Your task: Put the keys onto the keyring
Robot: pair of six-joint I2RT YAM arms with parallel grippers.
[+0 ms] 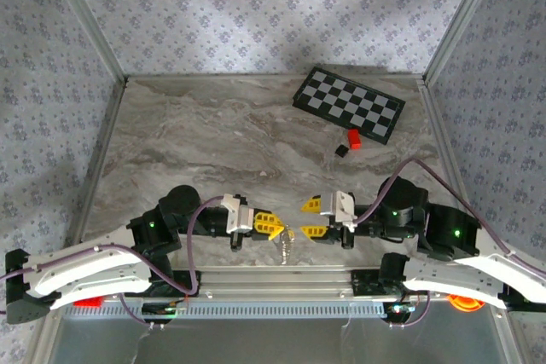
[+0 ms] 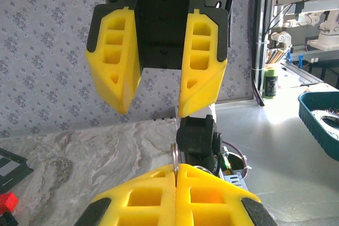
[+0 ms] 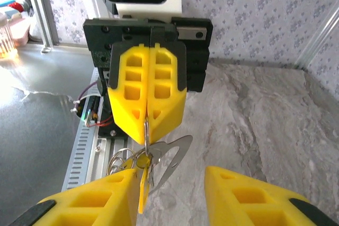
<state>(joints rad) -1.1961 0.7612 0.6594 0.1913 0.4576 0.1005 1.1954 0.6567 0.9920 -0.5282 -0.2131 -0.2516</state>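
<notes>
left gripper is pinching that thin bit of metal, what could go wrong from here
1. The left gripper pinches only a thin metal edge, so the bundle may twist or slip out.
2. The keys and keyring dangle loosely below; the open right gripper closing in could knock them or catch the wrong piece.

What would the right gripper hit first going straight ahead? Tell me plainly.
Probably the keys hanging from the shut left gripper: the open right gripper points straight at them. Depth is unclear, so the left fingertips may come first.
</notes>
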